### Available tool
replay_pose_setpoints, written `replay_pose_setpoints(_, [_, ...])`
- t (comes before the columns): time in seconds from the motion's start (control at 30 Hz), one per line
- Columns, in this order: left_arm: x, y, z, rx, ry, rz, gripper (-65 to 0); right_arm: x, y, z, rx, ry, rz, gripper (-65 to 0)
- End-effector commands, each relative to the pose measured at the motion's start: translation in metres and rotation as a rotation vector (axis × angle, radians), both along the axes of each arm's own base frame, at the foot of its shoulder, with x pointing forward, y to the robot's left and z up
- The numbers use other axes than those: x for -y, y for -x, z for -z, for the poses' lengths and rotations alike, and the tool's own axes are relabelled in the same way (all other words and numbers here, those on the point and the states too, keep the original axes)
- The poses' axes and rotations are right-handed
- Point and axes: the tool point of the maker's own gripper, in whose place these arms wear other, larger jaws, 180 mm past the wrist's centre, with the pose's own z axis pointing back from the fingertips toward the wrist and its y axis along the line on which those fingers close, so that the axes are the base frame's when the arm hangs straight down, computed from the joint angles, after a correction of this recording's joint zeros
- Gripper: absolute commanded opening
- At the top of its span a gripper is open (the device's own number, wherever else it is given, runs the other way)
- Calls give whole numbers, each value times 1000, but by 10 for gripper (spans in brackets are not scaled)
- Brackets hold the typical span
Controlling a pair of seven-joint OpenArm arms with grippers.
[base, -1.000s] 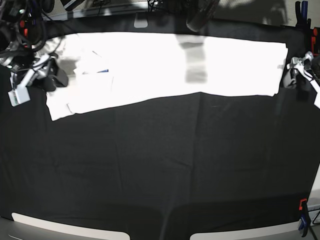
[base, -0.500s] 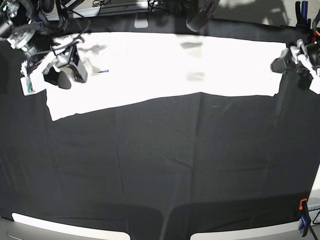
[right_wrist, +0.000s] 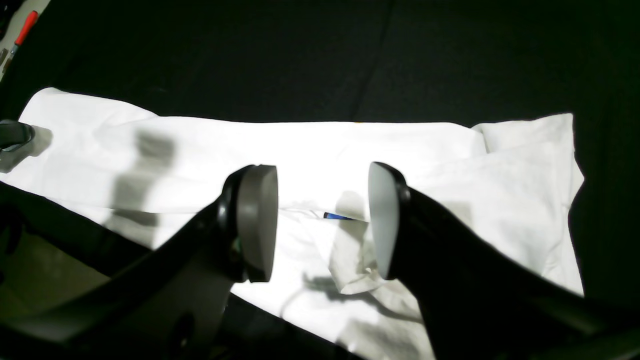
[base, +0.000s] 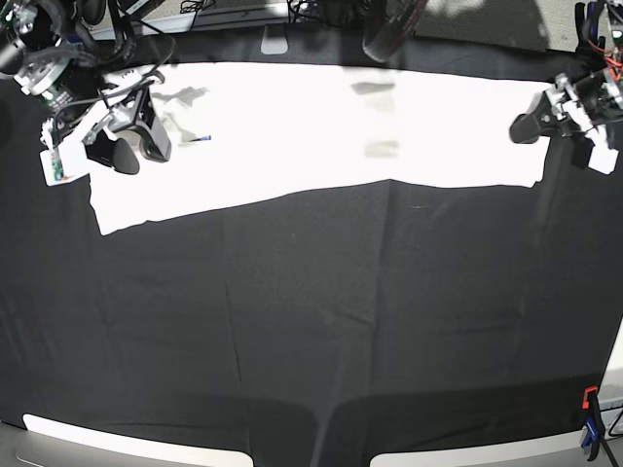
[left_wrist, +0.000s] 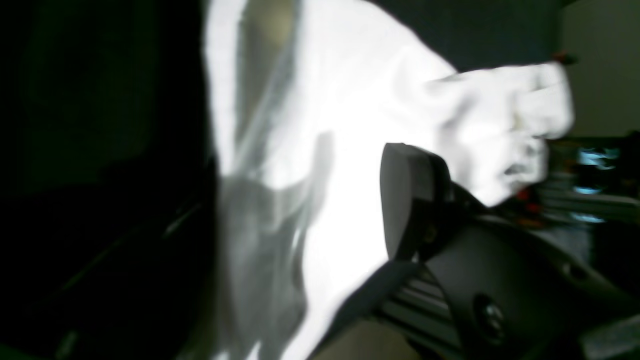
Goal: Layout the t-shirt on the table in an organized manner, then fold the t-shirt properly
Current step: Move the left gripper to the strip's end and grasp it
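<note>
**Base view.** The shirt (base: 321,131) lies as a long white band across the far part of the tabletop (base: 311,321), folded lengthwise, its near edge straight except at the right arm's end, where it dips lower. The right pincer (base: 127,151) hangs over that end; the left pincer (base: 535,122) sits at the opposite end, at the cloth's edge. Judged step: squaring the band before the crosswise fold. To do it well, each pincer should take its end at the edge, through both layers, and draw outward evenly so the near edge runs straight.

**Left wrist view.** Blurred. One pad (left_wrist: 405,200) shows, with white cloth beside and behind it; the other pad is hidden by cloth and shadow. Whether cloth is gripped cannot be told; the jaws stand wide.

**Right wrist view.** Both pads (right_wrist: 257,222) stand wide apart above the shirt, holding nothing and seemingly clear of it. Under the gap lies a small crumpled flap (right_wrist: 355,265) with a blue fleck (right_wrist: 336,216) of print beside it; this flap wants smoothing first.
</note>
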Motion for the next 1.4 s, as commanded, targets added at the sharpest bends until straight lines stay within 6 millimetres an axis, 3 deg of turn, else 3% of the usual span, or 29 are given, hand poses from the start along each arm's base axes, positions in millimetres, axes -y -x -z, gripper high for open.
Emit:
replay_pose_setpoints(0.0, [-2,-2,-8,17,14,11,-289,-4,-3,-11,46,-6,-18,-367])
replay_pose_setpoints(0.3, [6,-5,-13,41,67,-14,-290,-4,-3,-11,46,-6,-18,-367])
replay_pose_setpoints(0.4, [16,-4,-10,40,95,-21,-321,-4,-3,-11,46,-6,-18,-367])
replay_pose_setpoints(0.47, [21,-5,-10,44,111,-30,-412,-4,-3,-11,46,-6,-18,-367])
replay_pose_setpoints(0.57, [15,-14,-14,81,111,-74,-650,-4,-3,-11,46,-6,-18,-367])
replay_pose_setpoints(0.7, [-6,-29,-25,131,62,-99,-650,-3,-3,-11,46,-5,-18,-367])
replay_pose_setpoints(0.9, [-42,-54,-32,154,-145,-25,-650,-4,-3,-11,46,-6,-18,-367])
replay_pose_setpoints(1.2, [-46,-56,-38,140,-146,-10,-650,-4,-3,-12,47,-7,-18,-367])
replay_pose_setpoints(1.37, [-77,-74,-45,195,-296,-39,-650,-4,-3,-11,46,-7,-18,-367])
